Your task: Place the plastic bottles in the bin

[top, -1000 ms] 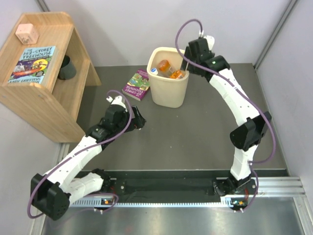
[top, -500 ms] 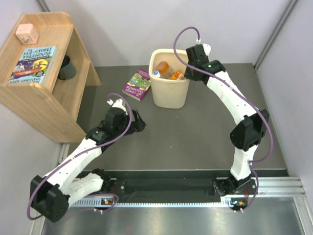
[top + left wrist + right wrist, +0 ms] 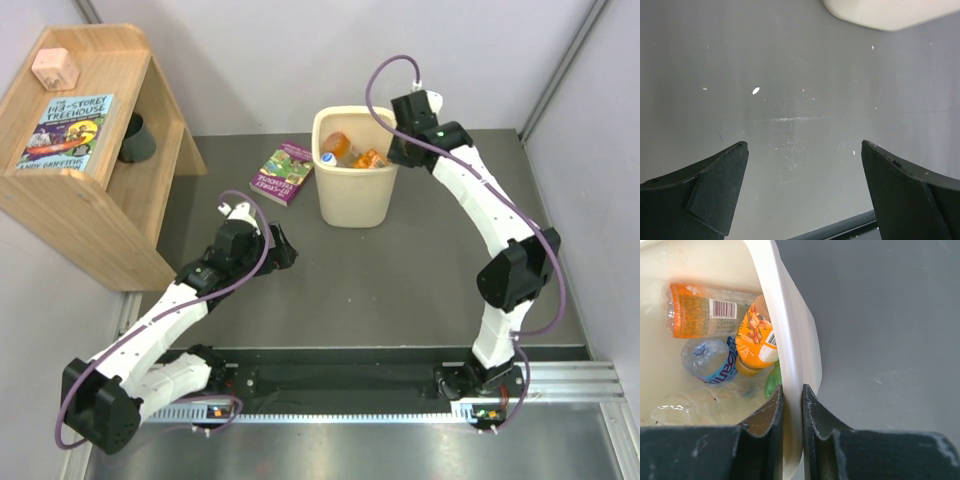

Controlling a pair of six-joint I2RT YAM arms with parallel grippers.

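Right hand (image 3: 792,390) is pressed together on the side wall of the cream-beige plastic bin (image 3: 790,325) just under its rim, one finger inside and one outside. I judge this a grip to steady or shift the bin, not to fetch anything. Five bottles lie inside, on the bottom:

- an orange plastic bottle with a barcode label (image 3: 700,310), on its side
- a second orange plastic bottle (image 3: 756,340), leaning at the wall
- a clear plastic bottle with a blue label (image 3: 710,362)
- a sliver of green plastic bottle (image 3: 772,382), low by the inner finger
- another clear plastic bottle, at the near side

Left hand (image 3: 804,147) hangs spread wide over the bare grey bench (image 3: 790,75), holding nothing, well apart from the bin. By the count, the task looks complete. The thin wall may flex if pulled.
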